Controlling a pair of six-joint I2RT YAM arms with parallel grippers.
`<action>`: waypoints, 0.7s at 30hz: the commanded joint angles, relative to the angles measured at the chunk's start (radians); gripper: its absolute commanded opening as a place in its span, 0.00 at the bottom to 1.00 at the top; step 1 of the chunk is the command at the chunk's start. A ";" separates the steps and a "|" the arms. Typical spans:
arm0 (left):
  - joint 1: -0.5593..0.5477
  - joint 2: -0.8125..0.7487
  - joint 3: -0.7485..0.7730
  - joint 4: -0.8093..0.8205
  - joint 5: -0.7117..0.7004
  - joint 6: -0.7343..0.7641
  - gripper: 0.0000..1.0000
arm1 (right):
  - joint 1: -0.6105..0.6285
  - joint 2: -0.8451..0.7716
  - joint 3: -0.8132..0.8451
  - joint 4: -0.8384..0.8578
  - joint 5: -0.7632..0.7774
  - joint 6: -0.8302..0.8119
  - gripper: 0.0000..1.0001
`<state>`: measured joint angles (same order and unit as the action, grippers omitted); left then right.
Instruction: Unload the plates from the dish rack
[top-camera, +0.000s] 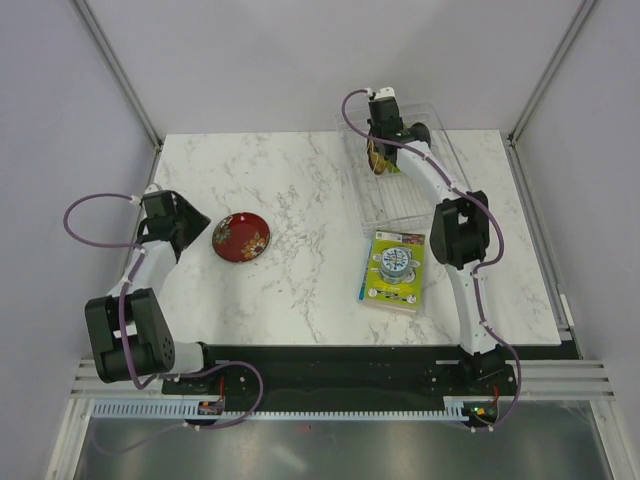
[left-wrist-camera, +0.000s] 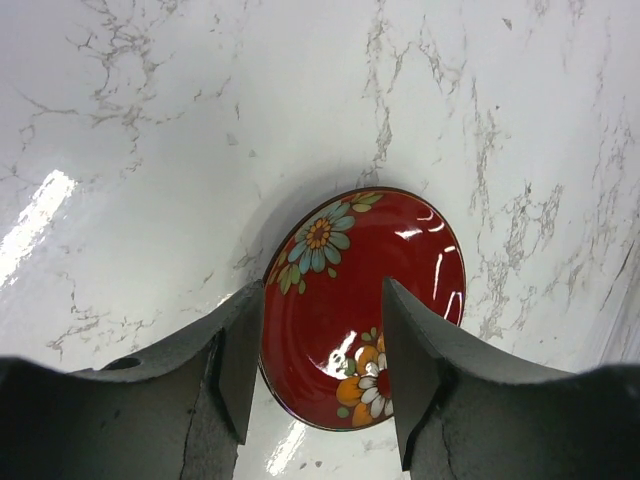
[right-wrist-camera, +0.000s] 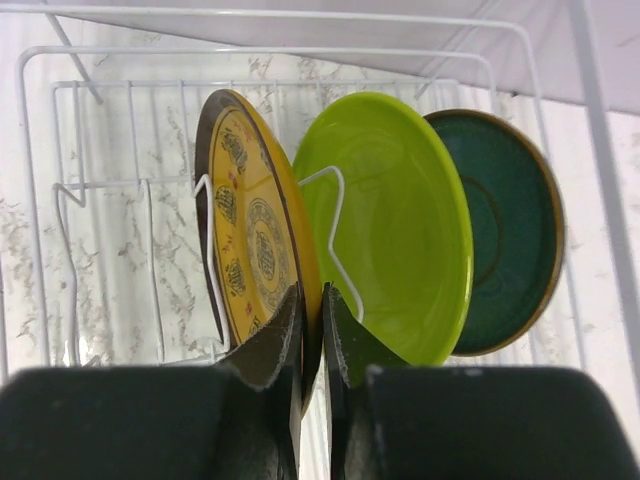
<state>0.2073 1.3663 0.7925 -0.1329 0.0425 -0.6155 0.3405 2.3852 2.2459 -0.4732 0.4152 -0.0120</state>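
Note:
The red patterned plate (top-camera: 240, 237) lies flat on the marble table; in the left wrist view it (left-wrist-camera: 350, 300) sits below and between my open left gripper (left-wrist-camera: 322, 360), whose fingers are empty just above it. My left gripper (top-camera: 185, 225) is just left of that plate. My right gripper (right-wrist-camera: 311, 310) reaches into the clear dish rack (top-camera: 415, 190) at the back right and is shut on the rim of the upright golden-yellow plate (right-wrist-camera: 250, 230). The lime green plate (right-wrist-camera: 400, 220) and dark teal plate (right-wrist-camera: 510, 230) stand upright beside it.
A green-yellow flat package (top-camera: 393, 270) lies in front of the rack. White wire ribs (right-wrist-camera: 130, 200) of the rack surround the plates. Frame posts stand at the back corners of the table.

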 joint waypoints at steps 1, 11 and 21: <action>-0.012 -0.038 0.037 -0.013 -0.007 0.040 0.57 | 0.054 -0.069 -0.003 0.090 0.209 -0.127 0.05; -0.051 -0.075 0.056 -0.031 0.005 0.057 0.58 | 0.160 -0.125 -0.100 0.321 0.651 -0.329 0.00; -0.063 -0.088 0.079 -0.011 0.097 0.072 0.60 | 0.178 -0.406 -0.270 0.208 0.460 -0.114 0.00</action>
<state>0.1497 1.2980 0.8257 -0.1707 0.0723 -0.5858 0.5213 2.1597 1.9919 -0.2066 0.9611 -0.2615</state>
